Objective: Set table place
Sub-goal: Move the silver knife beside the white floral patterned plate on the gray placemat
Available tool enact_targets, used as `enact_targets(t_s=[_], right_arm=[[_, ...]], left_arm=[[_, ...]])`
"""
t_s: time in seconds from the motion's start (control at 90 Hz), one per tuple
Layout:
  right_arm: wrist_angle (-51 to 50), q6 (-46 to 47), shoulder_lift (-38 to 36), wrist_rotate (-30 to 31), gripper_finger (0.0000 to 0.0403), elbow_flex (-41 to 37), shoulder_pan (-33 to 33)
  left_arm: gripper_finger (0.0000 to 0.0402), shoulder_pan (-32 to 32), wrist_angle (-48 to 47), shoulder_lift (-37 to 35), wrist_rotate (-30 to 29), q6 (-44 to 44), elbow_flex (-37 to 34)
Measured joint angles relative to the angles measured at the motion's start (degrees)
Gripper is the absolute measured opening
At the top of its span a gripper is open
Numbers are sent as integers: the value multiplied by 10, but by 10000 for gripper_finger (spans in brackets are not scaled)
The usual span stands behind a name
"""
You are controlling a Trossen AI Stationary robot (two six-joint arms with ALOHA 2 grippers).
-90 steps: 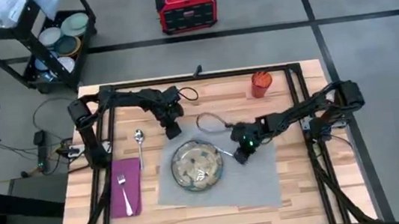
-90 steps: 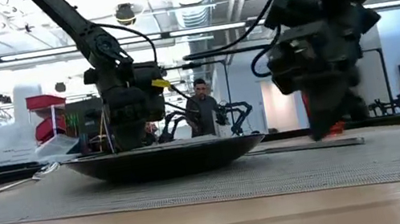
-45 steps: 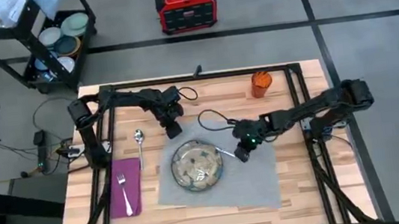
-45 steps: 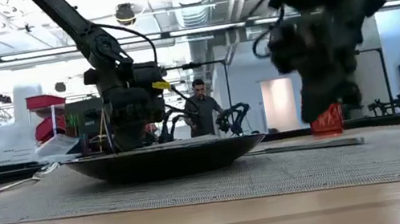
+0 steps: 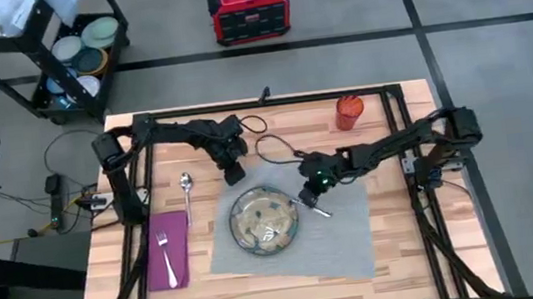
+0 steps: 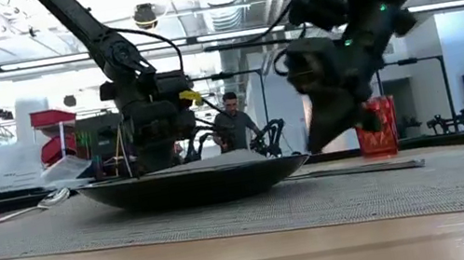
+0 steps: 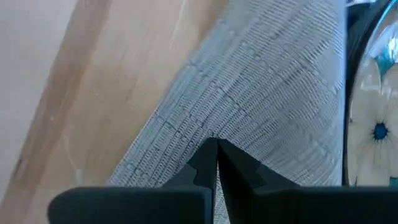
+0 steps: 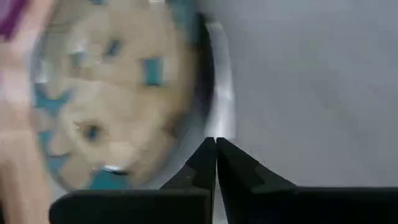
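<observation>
The beige patterned plate [image 5: 265, 220] sits on the grey mat [image 5: 347, 241]. A steel knife [image 6: 361, 168] lies flat on the mat just right of the plate and also shows in the right wrist view [image 8: 221, 81]. The fork [image 5: 166, 254] lies on the magenta napkin [image 5: 170, 271], with the spoon [image 5: 187, 191] beyond it. The orange cup [image 5: 348, 112] stands at the far right. My right gripper [image 5: 310, 197] is shut, just above the knife at the plate's right rim. My left gripper [image 7: 216, 146] is shut at the mat's far left corner [image 7: 205, 106]. My left gripper points its shut fingertips down at the mat's far left corner [image 7: 186, 155]. I cannot tell whether they touch it, because the plate hides their ends in the low view.
Black frame rails [image 5: 398, 114] run along the table's edges. Bare mat [image 5: 344, 251] lies right of and nearer than the plate. Beyond the table stand a red box [image 5: 248, 9] and a cart with bowls [image 5: 84, 49]. A person [image 6: 232, 120] shows in the room behind.
My right gripper has risen off the mat and gone toward the table's left edge, up to the plate's right rim. The knife has stayed on the mat.
</observation>
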Motion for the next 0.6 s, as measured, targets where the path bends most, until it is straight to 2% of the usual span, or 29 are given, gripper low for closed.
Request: enact_targets(t_s=[0.156,0.378,0.6], right_arm=[[0,6,51,-10,0,35,18],[-19,4,72,-21,0,51,38],[-14,45,74,39,0,52,14]], left_arm=[[0,0,6,0,2,1,0],[0,0,7,0,-1,2,0],[0,0,4,0,-2,5,1]])
